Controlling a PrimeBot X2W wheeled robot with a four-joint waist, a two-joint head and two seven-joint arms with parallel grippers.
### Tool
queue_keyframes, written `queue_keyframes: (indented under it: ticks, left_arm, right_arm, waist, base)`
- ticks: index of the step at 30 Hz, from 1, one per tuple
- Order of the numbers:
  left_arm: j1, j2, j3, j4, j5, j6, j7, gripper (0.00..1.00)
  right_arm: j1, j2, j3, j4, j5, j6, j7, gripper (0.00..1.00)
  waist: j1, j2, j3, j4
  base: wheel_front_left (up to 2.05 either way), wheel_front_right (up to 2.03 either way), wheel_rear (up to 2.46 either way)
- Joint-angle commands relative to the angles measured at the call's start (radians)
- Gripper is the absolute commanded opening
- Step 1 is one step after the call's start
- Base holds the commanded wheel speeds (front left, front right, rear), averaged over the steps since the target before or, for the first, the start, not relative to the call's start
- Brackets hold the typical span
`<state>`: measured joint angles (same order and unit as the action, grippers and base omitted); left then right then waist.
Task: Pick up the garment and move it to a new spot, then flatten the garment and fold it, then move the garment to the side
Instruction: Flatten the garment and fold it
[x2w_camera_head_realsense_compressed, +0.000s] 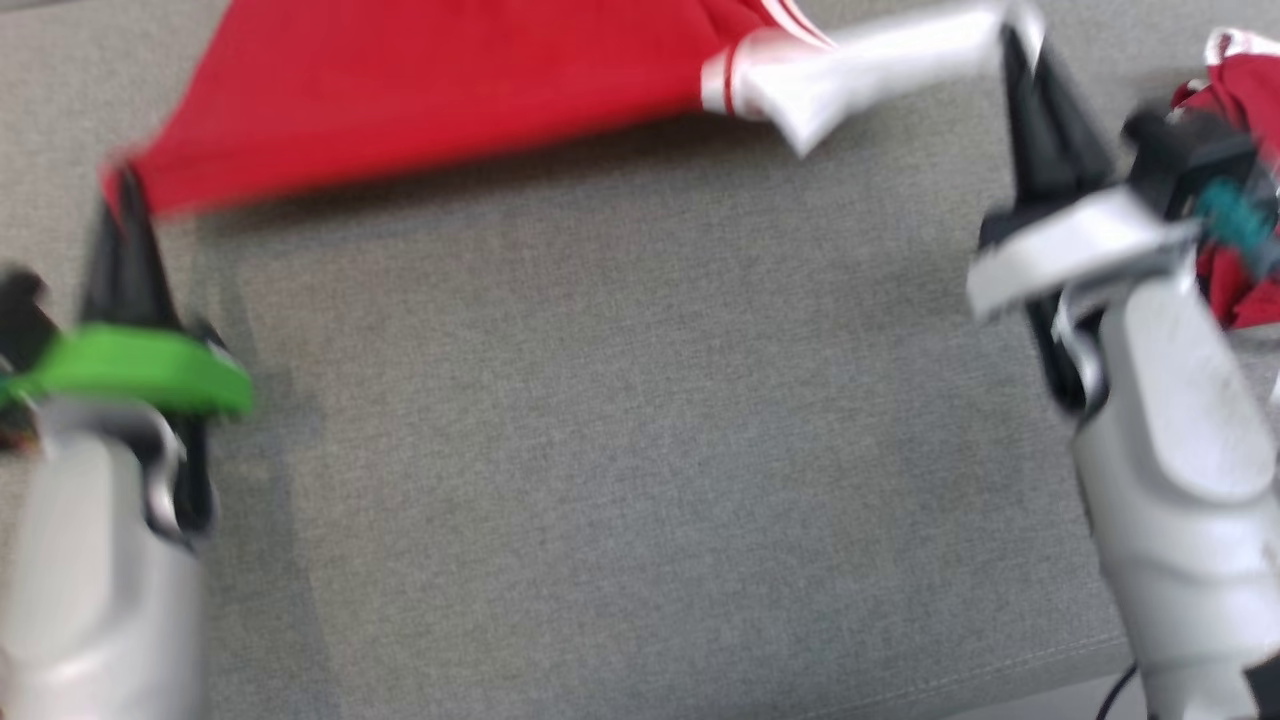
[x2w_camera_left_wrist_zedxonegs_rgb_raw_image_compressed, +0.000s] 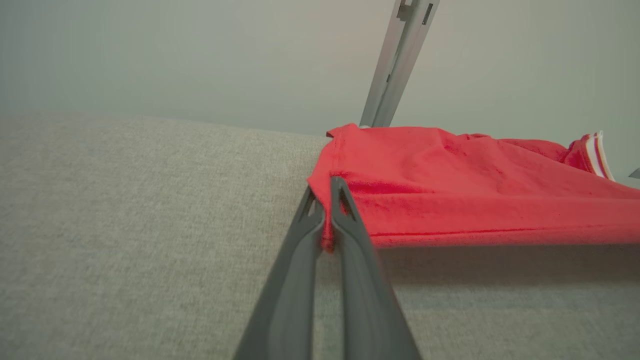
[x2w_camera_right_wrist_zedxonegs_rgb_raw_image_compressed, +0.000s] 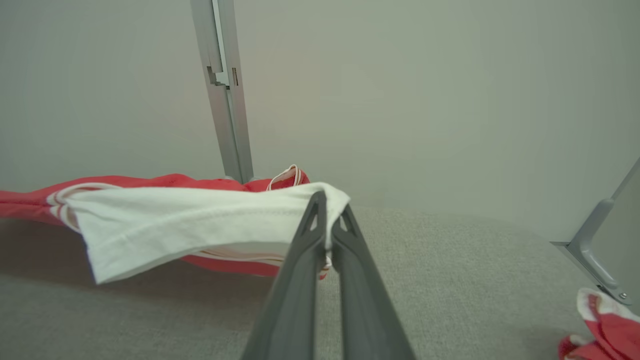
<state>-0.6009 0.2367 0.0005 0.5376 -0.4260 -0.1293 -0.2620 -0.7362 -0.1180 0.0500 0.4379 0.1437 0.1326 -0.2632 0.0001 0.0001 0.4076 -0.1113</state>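
The garment (x2w_camera_head_realsense_compressed: 440, 90) is a red shirt with a white sleeve, stretched above the grey cloth surface between both arms and casting a shadow below. My left gripper (x2w_camera_head_realsense_compressed: 125, 190) is shut on its red corner at the left; in the left wrist view that gripper (x2w_camera_left_wrist_zedxonegs_rgb_raw_image_compressed: 325, 200) pinches the red hem of the garment (x2w_camera_left_wrist_zedxonegs_rgb_raw_image_compressed: 450, 190). My right gripper (x2w_camera_head_realsense_compressed: 1020, 45) is shut on the white sleeve end at the upper right; in the right wrist view the gripper (x2w_camera_right_wrist_zedxonegs_rgb_raw_image_compressed: 327, 215) clamps the sleeve of the garment (x2w_camera_right_wrist_zedxonegs_rgb_raw_image_compressed: 190, 225). The head view is blurred.
A second red and white piece of clothing (x2w_camera_head_realsense_compressed: 1240, 110) lies bunched at the right edge, also visible as clothing (x2w_camera_right_wrist_zedxonegs_rgb_raw_image_compressed: 600, 330) in the right wrist view. A grey metal post (x2w_camera_right_wrist_zedxonegs_rgb_raw_image_compressed: 225, 90) stands against the pale wall behind. The grey padded surface (x2w_camera_head_realsense_compressed: 640, 450) spreads wide in front.
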Motion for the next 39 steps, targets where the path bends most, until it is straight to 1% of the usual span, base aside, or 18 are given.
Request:
queue_keyframes:
  ticks: [1,6,9,11,13,18,21,25,32,36,39]
  left_arm:
    - [0.064,-0.017,0.008,0.007,0.008,-0.001,-0.003,0.0]
    - [0.259,-0.1,0.045,0.039,0.009,0.0,-0.003,0.0]
    - [0.35,-0.134,0.065,0.037,0.015,0.001,-0.003,0.0]
    - [0.404,-0.153,0.059,0.031,0.019,0.001,-0.003,0.0]
    - [0.452,-0.164,0.052,0.026,0.018,0.001,-0.003,0.0]
    - [0.549,-0.179,0.07,0.001,0.008,0.001,-0.004,0.0]
    - [0.604,-0.181,0.072,-0.018,0.009,0.001,-0.004,0.0]
    - [0.669,-0.182,0.049,-0.043,-0.024,0.001,-0.004,0.0]
    - [0.74,-0.182,-0.004,-0.101,-0.048,0.001,-0.004,0.0]
    - [0.732,-0.183,-0.027,-0.169,-0.047,0.0,-0.004,0.0]
    - [0.685,-0.183,-0.042,-0.221,-0.042,0.0,-0.004,0.0]
  right_arm:
    - [0.066,-0.003,0.008,-0.004,0.02,-0.003,-0.001,0.0]
    - [0.286,0.0,0.016,0.004,0.081,-0.003,-0.001,0.0]
    - [0.388,0.008,-0.001,0.002,0.104,-0.003,-0.002,0.0]
    - [0.449,0.011,-0.008,0.0,0.113,-0.003,-0.002,0.0]
    - [0.501,0.013,-0.016,-0.001,0.118,-0.003,-0.002,0.0]
    - [0.623,0.021,-0.032,0.001,0.137,-0.003,-0.002,0.0]
    - [0.69,0.029,-0.039,0.002,0.146,-0.003,-0.002,0.0]
    - [0.766,0.036,-0.036,0.0,0.152,-0.003,-0.002,0.0]
    - [0.824,0.042,-0.053,-0.029,0.157,-0.003,-0.002,0.0]
    - [0.778,0.046,-0.062,-0.07,0.156,-0.003,-0.002,0.0]
    - [0.727,0.052,-0.07,-0.102,0.159,-0.003,-0.002,0.0]
  waist:
    - [-0.0001,-0.0001,-0.076,-0.002]
    - [-0.0001,-0.0001,-0.155,0.002]
    - [-0.0001,-0.0001,-0.202,0.006]
    - [-0.0001,-0.0001,-0.23,0.009]
    - [-0.0001,-0.0001,-0.258,0.013]
    - [-0.0001,-0.0001,-0.324,0.022]
    - [-0.0001,-0.0001,-0.356,0.026]
    - [-0.0001,-0.0001,-0.383,0.029]
    - [-0.0001,-0.0001,-0.385,0.025]
    - [-0.0001,-0.0001,-0.362,0.024]
    - [-0.0001,-0.0001,-0.335,0.028]
  base:
    - [0.0,0.0,0.0]
    - [0.0,0.0,0.0]
    - [0.0,0.0,0.0]
    - [0.0,0.0,0.0]
    - [0.0,0.0,0.0]
    - [0.0,0.0,0.0]
    - [0.0,0.0,0.0]
    - [0.0,0.0,0.0]
    - [0.0,0.0,0.0]
    - [0.0,0.0,0.0]
    - [0.0,0.0,0.0]
